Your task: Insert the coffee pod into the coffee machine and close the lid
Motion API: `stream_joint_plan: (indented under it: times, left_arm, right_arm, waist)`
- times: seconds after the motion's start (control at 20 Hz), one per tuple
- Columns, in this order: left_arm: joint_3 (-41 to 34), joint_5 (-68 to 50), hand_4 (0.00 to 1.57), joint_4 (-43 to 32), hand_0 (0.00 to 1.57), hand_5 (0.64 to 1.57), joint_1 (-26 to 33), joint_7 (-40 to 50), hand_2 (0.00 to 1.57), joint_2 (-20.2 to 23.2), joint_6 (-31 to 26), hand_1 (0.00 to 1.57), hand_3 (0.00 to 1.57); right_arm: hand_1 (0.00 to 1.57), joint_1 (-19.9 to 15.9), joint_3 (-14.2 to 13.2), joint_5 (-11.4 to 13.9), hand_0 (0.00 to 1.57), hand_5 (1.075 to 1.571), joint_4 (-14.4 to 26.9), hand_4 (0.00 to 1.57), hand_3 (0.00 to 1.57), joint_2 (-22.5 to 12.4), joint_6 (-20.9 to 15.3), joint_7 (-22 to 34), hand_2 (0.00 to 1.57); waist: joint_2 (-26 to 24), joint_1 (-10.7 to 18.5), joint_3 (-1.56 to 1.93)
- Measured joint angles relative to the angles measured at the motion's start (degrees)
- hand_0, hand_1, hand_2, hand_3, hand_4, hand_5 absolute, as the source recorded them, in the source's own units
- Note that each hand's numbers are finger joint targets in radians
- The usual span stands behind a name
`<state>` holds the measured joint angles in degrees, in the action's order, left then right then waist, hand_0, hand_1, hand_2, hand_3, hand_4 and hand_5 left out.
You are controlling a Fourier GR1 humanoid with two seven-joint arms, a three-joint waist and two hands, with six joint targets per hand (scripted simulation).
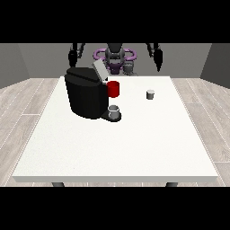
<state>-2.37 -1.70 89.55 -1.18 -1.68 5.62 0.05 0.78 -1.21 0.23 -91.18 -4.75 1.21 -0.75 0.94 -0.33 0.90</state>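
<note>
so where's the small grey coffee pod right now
In the front view the small grey cylindrical coffee pod stands alone on the white table, right of centre, apart from the black coffee machine at its left.

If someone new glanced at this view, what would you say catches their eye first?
The black coffee machine on the table's left half, its lid tilted open and a red part at its front. Next, the small grey pod standing alone to its right. Both hands, at the view's left and right, hang raised at the far edge.

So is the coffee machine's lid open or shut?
Open. The grey lid sticks up at a slant from the top of the black coffee machine.
</note>
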Motion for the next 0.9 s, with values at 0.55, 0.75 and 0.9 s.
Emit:
stream_joint_plan:
  times: [0.55, 0.75, 0.9]
  left_arm:
    - [4.06, 7.37, 0.0, 0.73, 0.0, 1.571, 4.52, -8.53, 0.0, 10.07, -9.93, 0.0, 0.0]
    - [3.47, 10.32, 0.0, -1.12, 0.0, 1.571, 2.57, -10.37, 0.0, 12.78, -11.25, 0.0, 0.0]
    - [1.82, 12.05, 0.0, -4.49, 0.0, 1.571, -0.98, -9.32, 0.0, 15.23, -11.83, 0.0, 0.0]
  right_arm:
    - [0.0, 1.46, -1.63, 5.27, 0.0, 1.571, 3.1, 0.0, 0.0, 0.53, -6.33, -1.58, 0.0]
    - [0.0, -0.69, -1.05, 8.05, 0.0, 1.571, 3.1, 0.0, 0.0, 0.95, -8.99, -0.54, 0.0]
    - [0.0, -2.15, 0.67, 9.49, 0.0, 1.571, 2.34, 0.0, 0.0, 2.0, -9.83, -0.2, 0.0]
  waist:
    - [-2.44, 1.4, -0.85]
    - [-1.22, 0.55, -0.87]
    - [0.66, -1.51, -0.9]
